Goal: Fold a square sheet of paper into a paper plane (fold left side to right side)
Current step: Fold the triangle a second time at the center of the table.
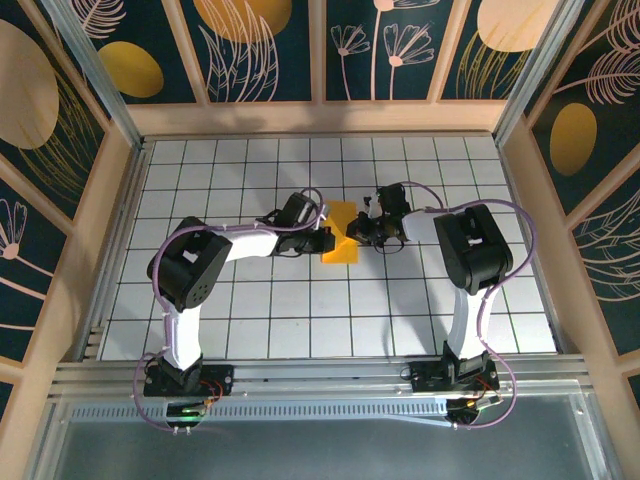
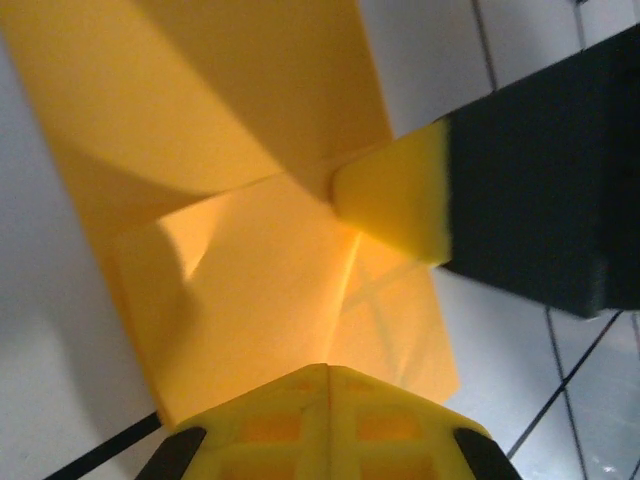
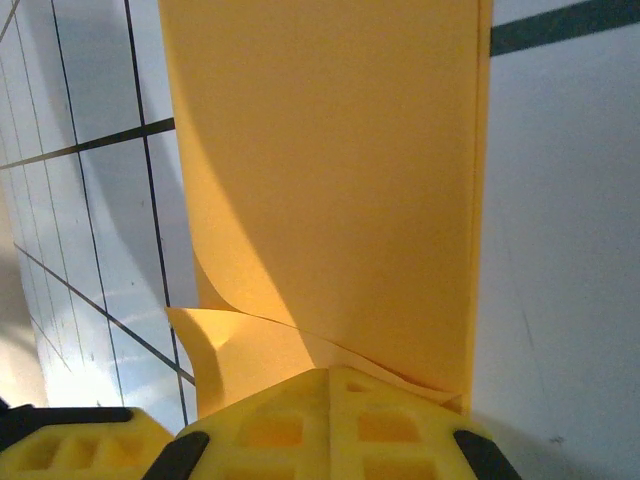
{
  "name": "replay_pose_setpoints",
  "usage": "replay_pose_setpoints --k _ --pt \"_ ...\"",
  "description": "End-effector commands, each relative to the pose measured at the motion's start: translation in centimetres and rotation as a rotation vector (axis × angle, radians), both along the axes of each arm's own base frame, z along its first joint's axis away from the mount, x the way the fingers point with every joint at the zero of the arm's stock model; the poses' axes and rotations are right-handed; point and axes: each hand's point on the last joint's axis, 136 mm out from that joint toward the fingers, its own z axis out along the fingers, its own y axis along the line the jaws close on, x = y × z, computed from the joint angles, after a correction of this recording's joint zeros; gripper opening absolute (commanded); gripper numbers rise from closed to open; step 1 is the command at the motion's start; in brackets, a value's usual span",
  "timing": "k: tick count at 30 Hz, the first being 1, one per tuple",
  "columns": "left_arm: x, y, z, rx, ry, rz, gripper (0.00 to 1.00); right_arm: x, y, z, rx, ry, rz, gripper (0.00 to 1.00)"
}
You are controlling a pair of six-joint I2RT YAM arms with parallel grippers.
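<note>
The paper (image 1: pixel 340 250) lies near the middle of the table (image 1: pixel 250 310), well apart from every edge. It is folded into a narrow strip, about one tile wide and two long. Its long axis runs from the near edge toward the far edge, with the far end leaning slightly to the right. Both ends are square-cut, so it has no point yet.

The left gripper (image 1: pixel 326 240) comes in over the strip's left long edge and the right gripper (image 1: pixel 362 230) over its right long edge, so the two face each other across it. Both arms bend inward from their bases at the near edge, and lilac cables (image 1: pixel 480 210) loop along them.

In the left wrist view the left gripper (image 2: pixel 327 372) has its yellow fingers pressed together at the edge of the paper (image 2: pixel 250 290). The right gripper's pad (image 2: pixel 392 205) rests on the sheet just beyond. A lighter top layer sits slightly raised there.

In the right wrist view the right gripper (image 3: pixel 330 375) is also closed, its tips near the middle of the paper's right long edge. A top layer curls up there and runs to the fingers, but I cannot tell whether it is pinched between them. Two layers show along the strip's right edge.

Dark-blue patterned walls (image 1: pixel 60 150) in wooden frames close the table on three sides, and a metal rail (image 1: pixel 320 375) runs along the near edge.
</note>
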Motion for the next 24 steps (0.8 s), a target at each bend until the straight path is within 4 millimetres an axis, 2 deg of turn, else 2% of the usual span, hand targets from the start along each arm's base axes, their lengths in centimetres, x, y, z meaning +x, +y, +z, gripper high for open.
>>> replay_pose_setpoints --k 1,16,24 --pt "0.3 -0.9 2.4 -0.058 -0.007 -0.023 0.00 -1.3 -1.5 -2.8 -0.081 0.066 -0.012 0.00" --pt "0.0 -2.2 0.0 -0.066 0.047 -0.063 0.00 -1.7 -1.5 -3.4 -0.096 0.079 -0.007 0.00" --pt "-0.1 -2.2 -1.0 -0.040 0.052 -0.063 0.00 -1.7 -1.6 -3.5 -0.110 0.079 -0.008 0.00"
